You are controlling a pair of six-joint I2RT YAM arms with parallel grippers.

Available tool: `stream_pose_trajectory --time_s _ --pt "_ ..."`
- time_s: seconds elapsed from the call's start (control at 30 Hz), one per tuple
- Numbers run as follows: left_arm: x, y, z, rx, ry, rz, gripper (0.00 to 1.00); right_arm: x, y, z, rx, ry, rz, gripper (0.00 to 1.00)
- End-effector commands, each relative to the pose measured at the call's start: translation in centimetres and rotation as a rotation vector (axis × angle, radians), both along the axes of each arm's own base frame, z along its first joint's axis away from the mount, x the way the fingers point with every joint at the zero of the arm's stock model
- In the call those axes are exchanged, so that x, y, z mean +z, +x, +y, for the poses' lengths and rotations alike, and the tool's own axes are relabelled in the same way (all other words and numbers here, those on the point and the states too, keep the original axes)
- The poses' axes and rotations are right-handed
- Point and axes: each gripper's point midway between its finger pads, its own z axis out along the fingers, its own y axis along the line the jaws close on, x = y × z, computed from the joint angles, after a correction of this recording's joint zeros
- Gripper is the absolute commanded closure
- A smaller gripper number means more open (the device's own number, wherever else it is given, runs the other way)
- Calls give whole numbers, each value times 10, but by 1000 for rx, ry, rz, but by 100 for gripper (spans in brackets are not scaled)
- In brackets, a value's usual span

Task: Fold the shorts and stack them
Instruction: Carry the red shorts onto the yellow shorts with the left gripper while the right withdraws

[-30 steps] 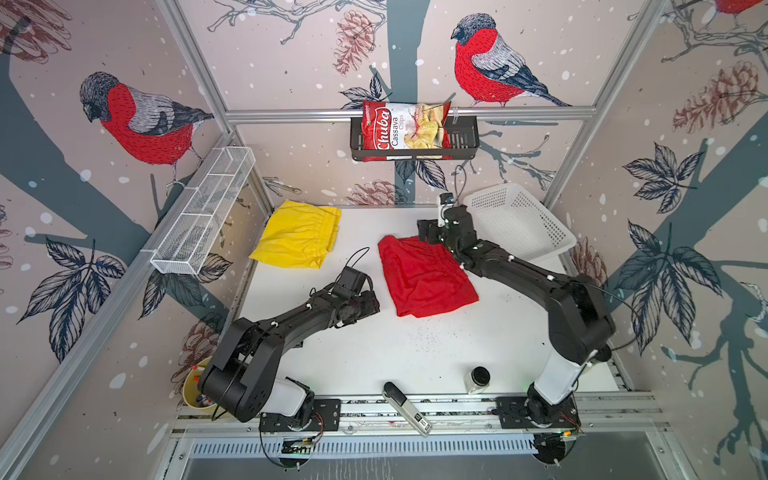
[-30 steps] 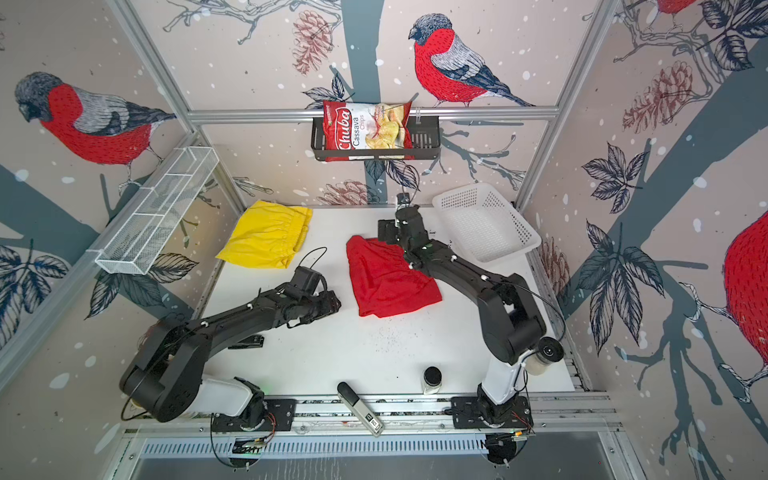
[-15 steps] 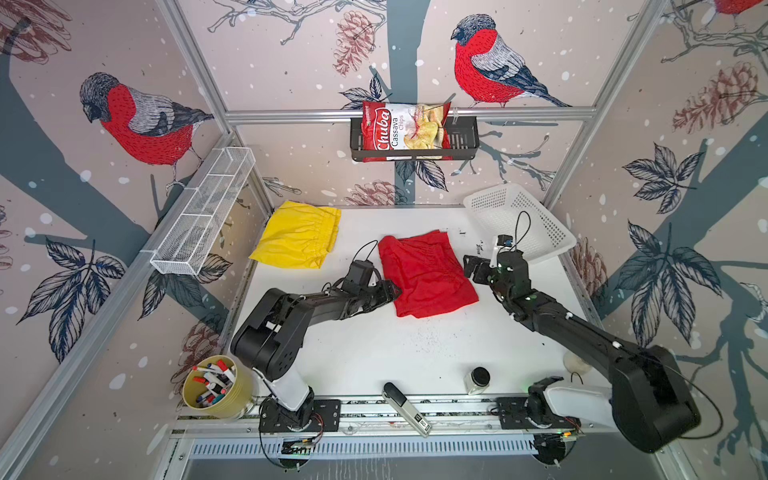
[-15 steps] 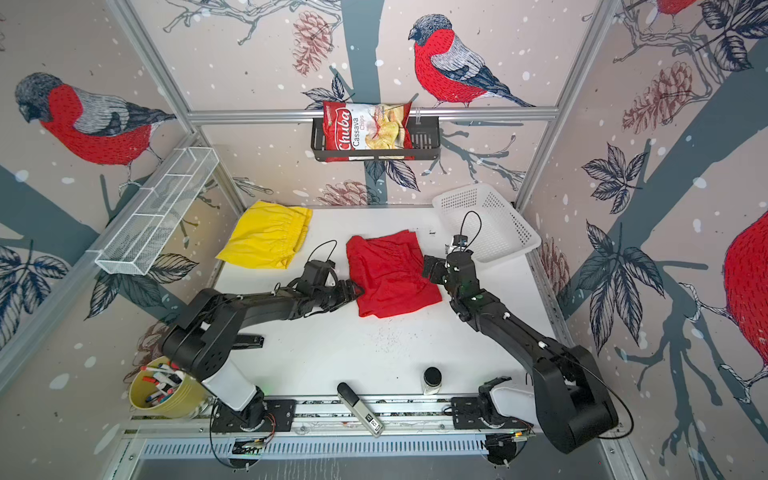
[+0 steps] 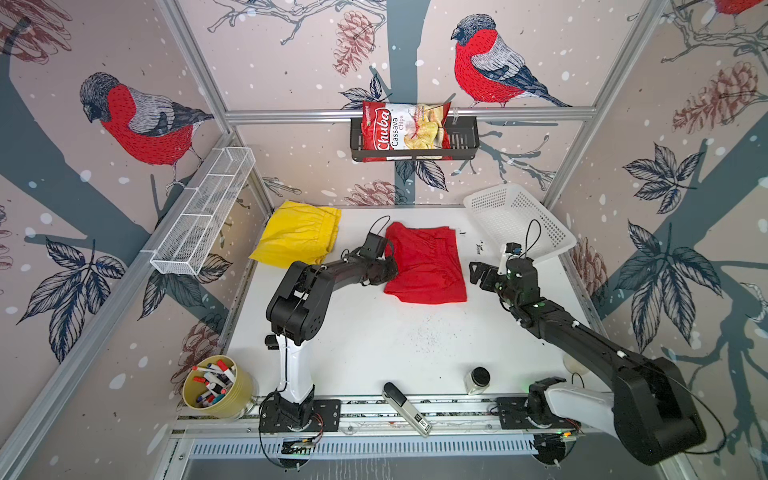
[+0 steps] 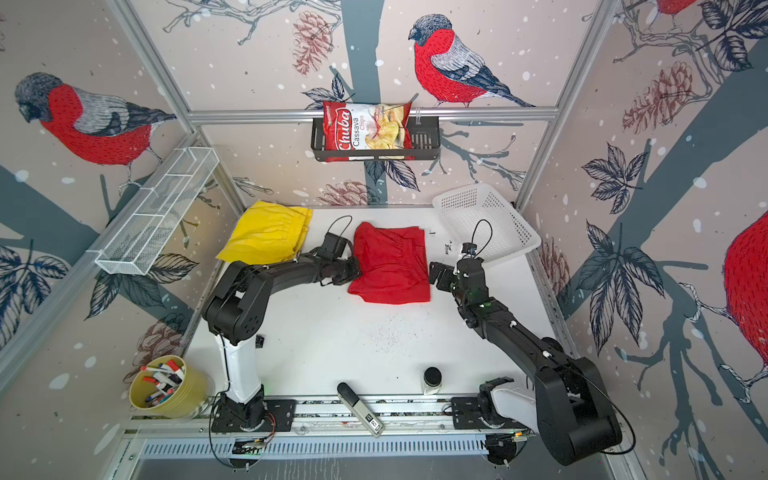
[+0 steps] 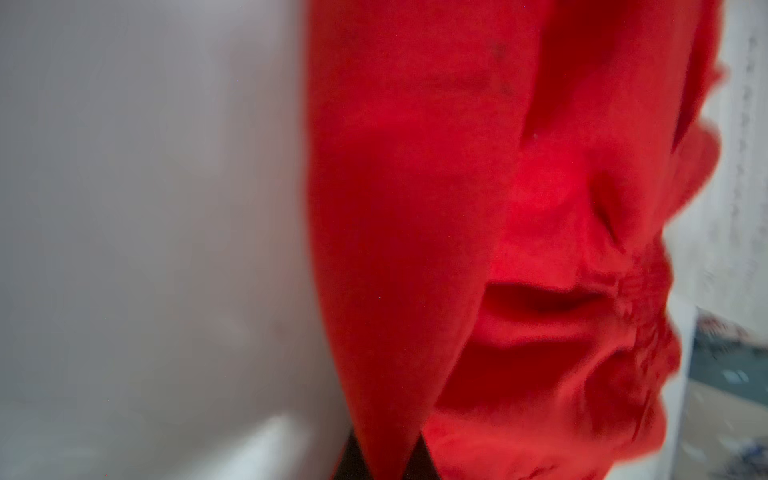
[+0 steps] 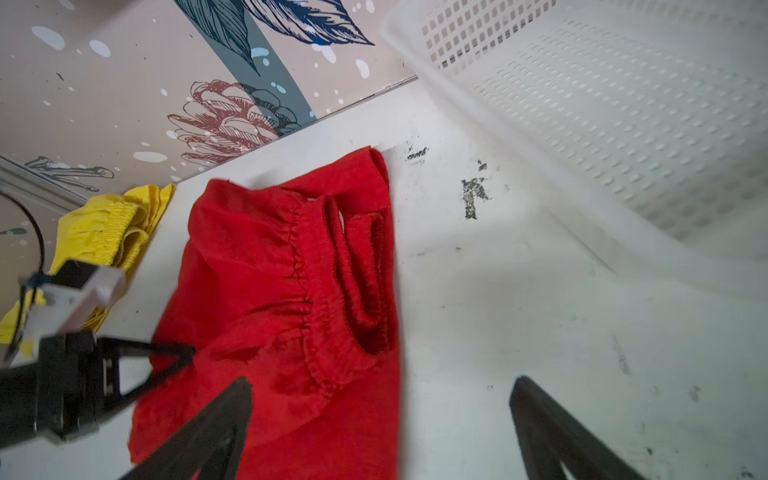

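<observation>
Red thin-fabric shorts (image 5: 424, 266) with a gathered elastic waistband lie in a rough rectangle on the white table (image 5: 374, 332), at the centre of the frame in both top views. The bright yellow thin-fabric shorts (image 5: 299, 235) lie to the upper left of them, near the back wall and apart from the red shorts.

Check the left end effector (image 5: 388, 272). It sits at the left edge of the red shorts and is clenched on that edge. In the left wrist view you see red cloth running down between the two dark fingertips (image 7: 353, 459). In the right wrist view you see the closed fingers (image 8: 183, 355) pinching the hem.

Check the right end effector (image 5: 478, 274). It is released, its jaws spread wide and holding nothing, just beside the right edge of the red shorts. It does not touch the fabric. A white perforated plastic basket (image 5: 519, 220) stands behind it, at the upper right corner of the table.
</observation>
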Motion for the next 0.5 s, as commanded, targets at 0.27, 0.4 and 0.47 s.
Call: stream_pose_trajectory --time_s 0.27,0.4,0.47 --pt "60 83 145 84 558 76 100 -10 5 14 46 55 27 5" --pt "76 98 174 121 691 73 100 -23 7 15 46 50 56 6" --pt "90 105 185 144 741 45 100 -28 7 17 52 52 72 6"
